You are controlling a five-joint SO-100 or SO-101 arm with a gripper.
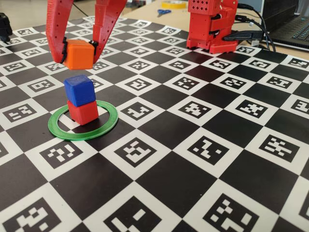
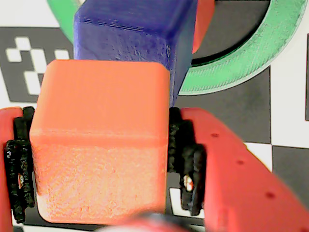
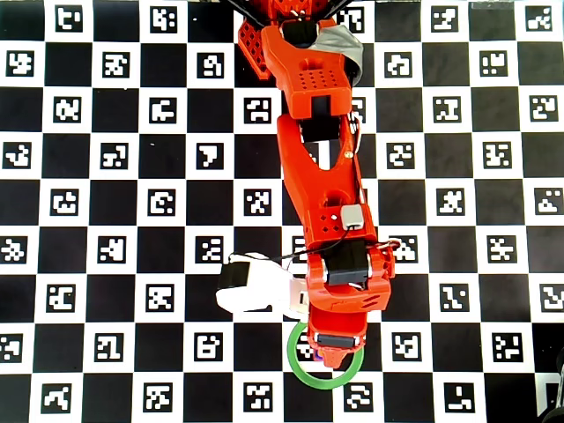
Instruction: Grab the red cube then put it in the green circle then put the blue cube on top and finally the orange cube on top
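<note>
The red cube (image 1: pixel 82 111) sits inside the green circle (image 1: pixel 83 121) with the blue cube (image 1: pixel 79 90) stacked on it. My gripper (image 1: pixel 79 54) is shut on the orange cube (image 1: pixel 80 53) and holds it in the air a little above and behind the blue cube. In the wrist view the orange cube (image 2: pixel 101 140) fills the space between the black pads (image 2: pixel 186 159), with the blue cube (image 2: pixel 135 31), a sliver of the red cube (image 2: pixel 203 21) and the green circle (image 2: pixel 236 63) below. In the overhead view the arm (image 3: pixel 322 203) covers the cubes; only part of the green circle (image 3: pixel 304 370) shows.
The table is a black and white checkerboard with printed markers (image 1: pixel 212 150). The arm's red base (image 1: pixel 210 26) stands at the back right. Cables, a laptop (image 1: pixel 289 24) and scissors (image 1: pixel 163 11) lie beyond the board's far edge.
</note>
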